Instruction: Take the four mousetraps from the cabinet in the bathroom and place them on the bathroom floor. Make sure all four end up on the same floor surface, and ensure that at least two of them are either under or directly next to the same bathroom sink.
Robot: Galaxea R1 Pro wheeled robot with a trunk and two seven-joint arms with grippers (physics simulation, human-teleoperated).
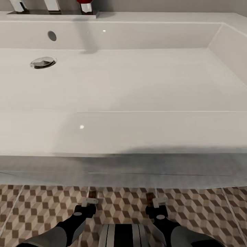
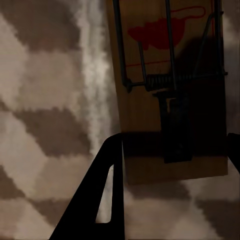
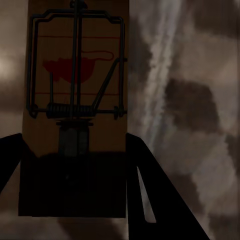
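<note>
Low over the cube-patterned bathroom floor (image 1: 41, 206), just in front of the white sink (image 1: 137, 130), are both grippers. My left gripper (image 1: 90, 203) is shut on a tan mousetrap (image 1: 92, 194) that sticks out toward the vanity. The left wrist view shows that mousetrap (image 2: 170, 90) with its wire spring and red mark, and the dark fingers (image 2: 107, 190) against its sides at the gripper (image 2: 175, 145). My right gripper (image 1: 156, 203) is shut on a second mousetrap (image 1: 150, 197). In the right wrist view this mousetrap (image 3: 75, 90) lies between the fingers (image 3: 145, 190) of the gripper (image 3: 74, 145). The cabinet is out of view.
The vanity front (image 1: 123, 168) rises directly ahead of both grippers. The basin has a chrome drain (image 1: 43, 62) at the left and tap fittings (image 1: 51, 5) at the back. My trunk (image 1: 123, 235) is at the bottom between the arms. Tiled floor extends to both sides.
</note>
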